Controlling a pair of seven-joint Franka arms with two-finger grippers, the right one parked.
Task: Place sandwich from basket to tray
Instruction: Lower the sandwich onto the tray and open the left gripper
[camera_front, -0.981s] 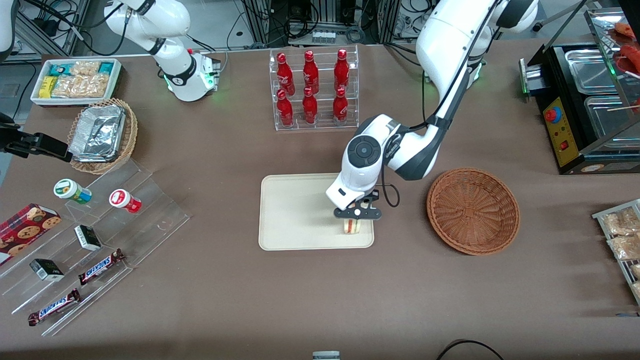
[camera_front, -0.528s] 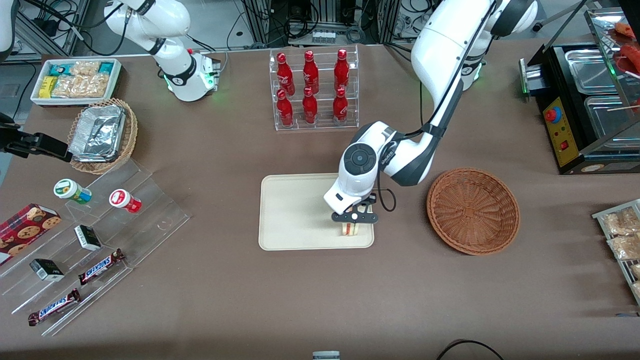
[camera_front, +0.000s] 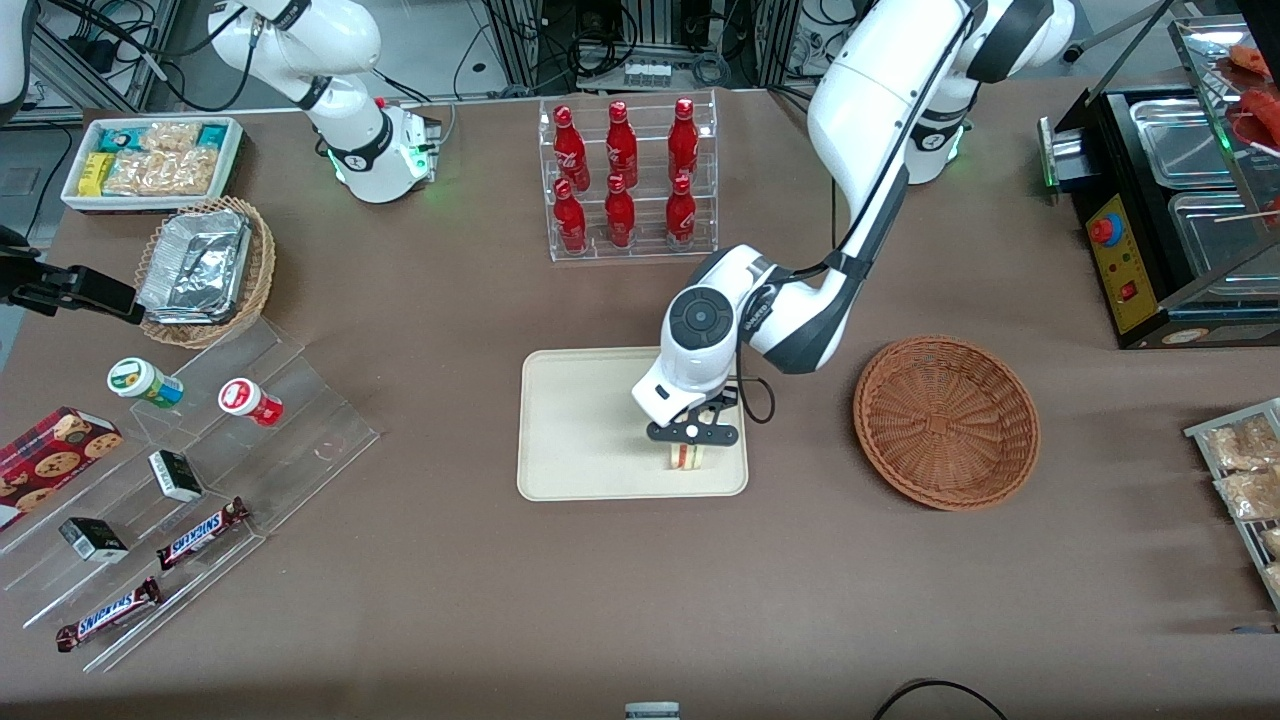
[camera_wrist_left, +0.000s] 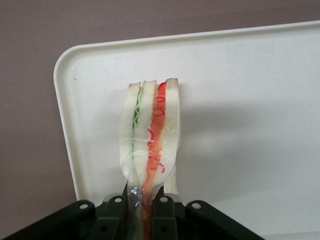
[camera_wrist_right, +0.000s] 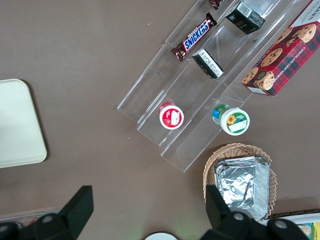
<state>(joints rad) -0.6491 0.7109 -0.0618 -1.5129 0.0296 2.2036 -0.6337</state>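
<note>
Gripper clamps sandwich (on edge) over tray.

My working arm is glossy white with dark grey joint bands, a round grey cap on the wrist near the frame's centre, and a thin black cable looping beside it. My gripper is a black crossbar with silver screws and narrow black fingers.
</note>
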